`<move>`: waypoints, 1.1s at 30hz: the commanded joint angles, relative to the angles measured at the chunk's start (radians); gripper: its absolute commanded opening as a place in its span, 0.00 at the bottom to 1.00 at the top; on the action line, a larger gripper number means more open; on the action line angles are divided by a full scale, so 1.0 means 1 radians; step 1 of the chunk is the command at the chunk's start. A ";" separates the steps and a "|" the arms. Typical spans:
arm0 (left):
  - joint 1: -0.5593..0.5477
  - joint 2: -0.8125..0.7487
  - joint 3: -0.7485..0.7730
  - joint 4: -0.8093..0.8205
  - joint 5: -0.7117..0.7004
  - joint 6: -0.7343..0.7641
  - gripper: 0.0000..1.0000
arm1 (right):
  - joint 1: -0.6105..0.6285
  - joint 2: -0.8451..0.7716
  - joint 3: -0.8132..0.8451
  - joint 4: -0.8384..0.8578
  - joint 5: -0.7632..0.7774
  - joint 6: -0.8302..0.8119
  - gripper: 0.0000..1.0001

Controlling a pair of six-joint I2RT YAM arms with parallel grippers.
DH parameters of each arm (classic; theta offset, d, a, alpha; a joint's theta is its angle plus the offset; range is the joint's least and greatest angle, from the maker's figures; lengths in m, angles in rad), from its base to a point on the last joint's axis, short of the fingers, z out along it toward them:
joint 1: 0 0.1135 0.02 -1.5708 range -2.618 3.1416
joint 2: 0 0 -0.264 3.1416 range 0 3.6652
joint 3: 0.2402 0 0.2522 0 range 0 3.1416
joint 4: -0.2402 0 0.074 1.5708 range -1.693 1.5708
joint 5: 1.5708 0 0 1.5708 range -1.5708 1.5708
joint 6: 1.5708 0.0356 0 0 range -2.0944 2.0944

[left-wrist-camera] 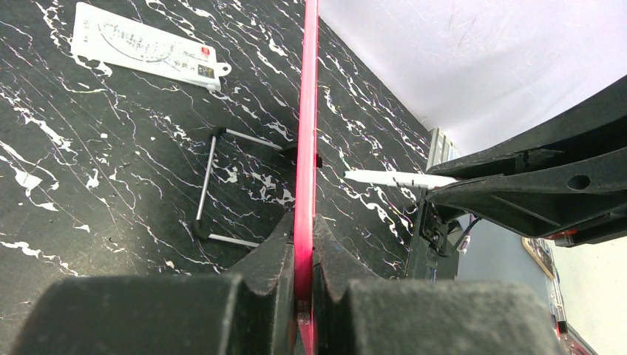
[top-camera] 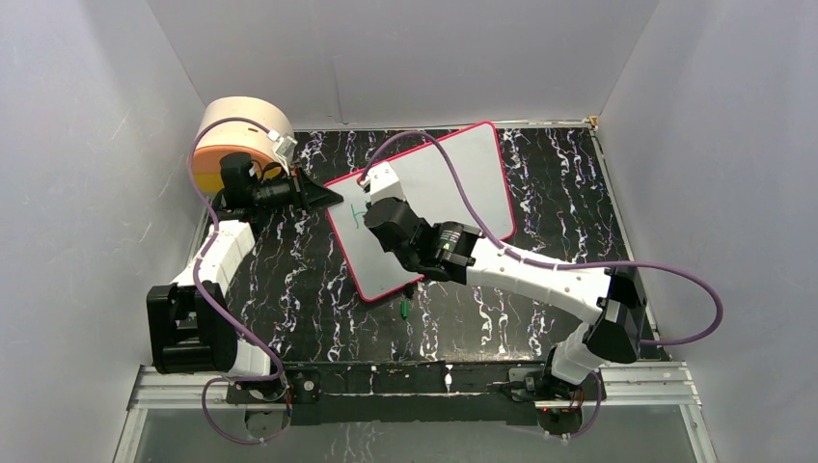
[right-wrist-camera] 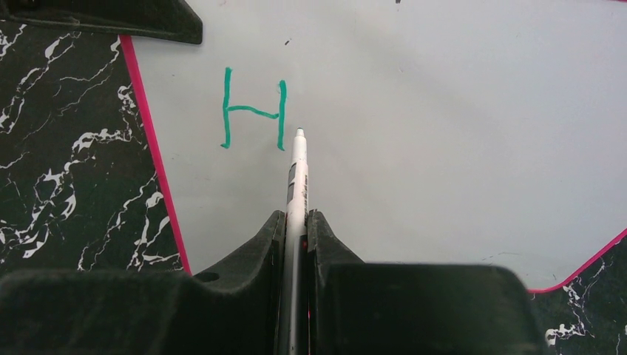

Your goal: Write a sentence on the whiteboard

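My left claw (left-wrist-camera: 303, 242) clamps the pink rim of the whiteboard (top-camera: 463, 183) to brace it against strokes, while my right claw (right-wrist-camera: 296, 222) pinches the white marker (right-wrist-camera: 298, 166), tip just right of a lone green H (right-wrist-camera: 253, 111): sentence barely begun.

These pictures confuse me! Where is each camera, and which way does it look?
Top: above, behind the robot, looking down at the whiteboard; left arm and right arm show.
Left wrist: looks along the whiteboard's pink rim; left jaws grip it.
Right wrist: looks down the pen toward the green H; right jaws grip the pen.
Shared: both wrist views show pen and whiteboard.
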 commanded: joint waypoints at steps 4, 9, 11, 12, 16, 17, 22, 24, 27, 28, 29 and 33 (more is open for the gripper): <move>-0.016 0.008 -0.003 -0.039 -0.037 0.080 0.00 | -0.014 0.019 0.007 0.059 0.027 -0.003 0.00; -0.017 0.008 -0.003 -0.039 -0.036 0.080 0.00 | -0.020 0.029 0.009 0.059 0.012 -0.001 0.00; -0.017 0.010 -0.003 -0.039 -0.037 0.079 0.00 | -0.020 0.032 0.012 0.061 0.011 -0.001 0.00; -0.017 0.010 -0.002 -0.039 -0.036 0.079 0.00 | -0.021 0.034 0.013 0.062 0.010 0.001 0.00; -0.017 0.012 -0.003 -0.039 -0.037 0.080 0.00 | -0.025 0.041 0.010 0.071 0.009 0.001 0.00; -0.017 0.013 -0.002 -0.039 -0.035 0.080 0.00 | -0.024 0.041 0.010 0.073 0.009 0.001 0.00; -0.017 0.010 -0.004 -0.040 -0.035 0.080 0.00 | -0.029 0.049 0.012 0.079 0.000 0.001 0.00; -0.017 0.010 -0.003 -0.040 -0.034 0.082 0.00 | -0.030 0.054 0.013 0.081 -0.005 0.000 0.00; -0.017 0.010 -0.003 -0.041 -0.036 0.082 0.00 | -0.031 0.059 0.014 0.078 -0.021 -0.005 0.00; -0.016 0.010 -0.003 -0.041 -0.036 0.082 0.00 | -0.030 0.060 0.014 0.077 -0.028 -0.005 0.00; -0.016 0.010 -0.003 -0.042 -0.036 0.082 0.00 | -0.031 0.061 0.015 0.074 -0.032 -0.005 0.00; -0.016 0.010 -0.002 -0.042 -0.036 0.081 0.00 | -0.031 0.061 0.013 0.066 -0.048 -0.006 0.00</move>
